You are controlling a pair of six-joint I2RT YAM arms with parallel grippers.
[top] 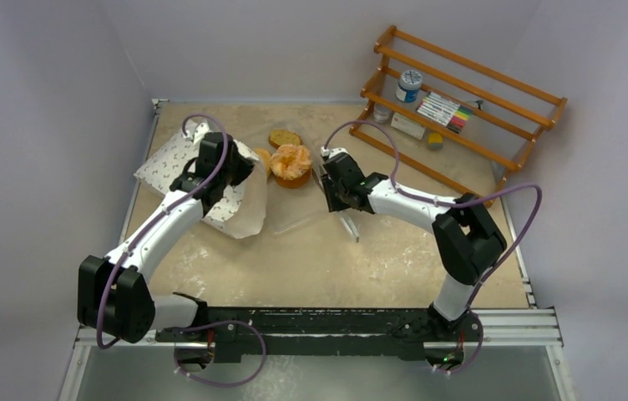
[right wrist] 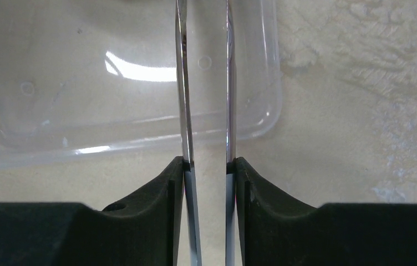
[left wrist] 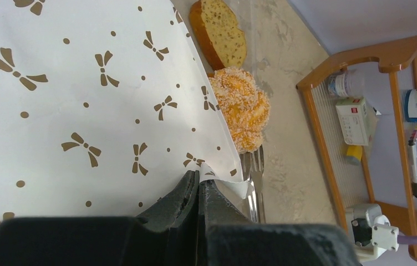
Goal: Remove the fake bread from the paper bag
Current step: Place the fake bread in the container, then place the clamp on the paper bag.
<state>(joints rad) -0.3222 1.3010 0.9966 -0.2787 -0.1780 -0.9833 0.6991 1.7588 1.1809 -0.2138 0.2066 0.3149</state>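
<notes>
The white paper bag [top: 170,160] [left wrist: 56,111], printed with small brown marks, lies at the back left. My left gripper [top: 242,171] [left wrist: 199,180] is shut on its torn edge. Just outside that edge sit a round orange swirled bun [top: 291,161] [left wrist: 243,108] and a brown slice [top: 284,138] [left wrist: 220,30] of the fake bread. My right gripper [top: 325,185] [right wrist: 208,163] is shut on the metal tongs [top: 351,227] [right wrist: 183,83]. Their two arms stand apart, each against a pad. The tong tips [left wrist: 256,166] rest empty beside the bun. The inside of the bag is hidden.
A clear plastic tray [right wrist: 56,111] lies under the tongs, with the bun and the bread slice in it. A wooden rack [top: 461,100] [left wrist: 328,144] with a jar, a box and markers stands at the back right. White walls close the table on three sides.
</notes>
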